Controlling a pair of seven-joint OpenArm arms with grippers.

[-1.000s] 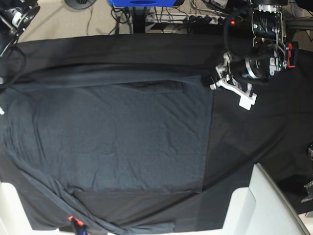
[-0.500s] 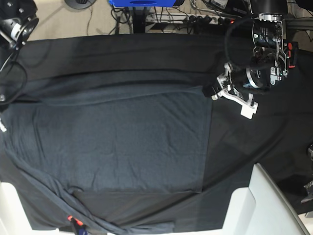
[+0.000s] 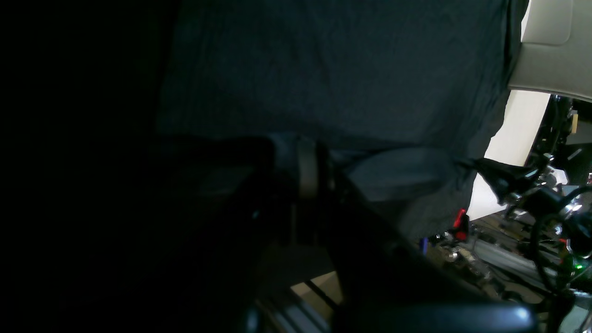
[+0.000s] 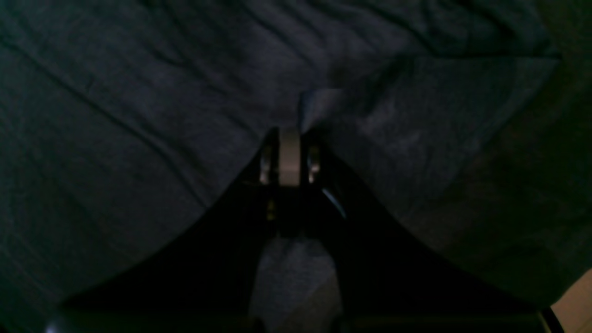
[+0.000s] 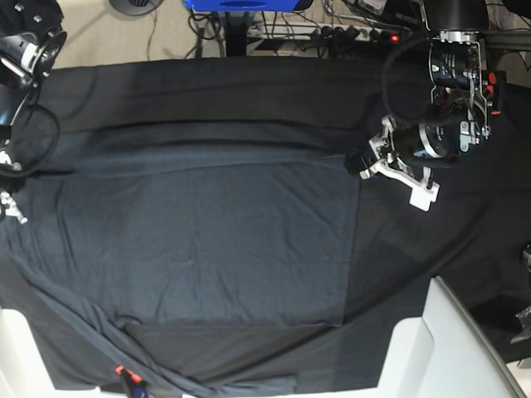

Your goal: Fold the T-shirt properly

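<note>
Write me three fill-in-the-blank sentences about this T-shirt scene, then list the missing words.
1. The T-shirt lies on a table covered with a cloth of ____ colour.
2. In the base view, the left end effector sits at the shirt's upper ____ corner.
3. In its wrist view, the right end effector is ____ on a fold of the T-shirt.

Missing words: black; right; shut
</note>
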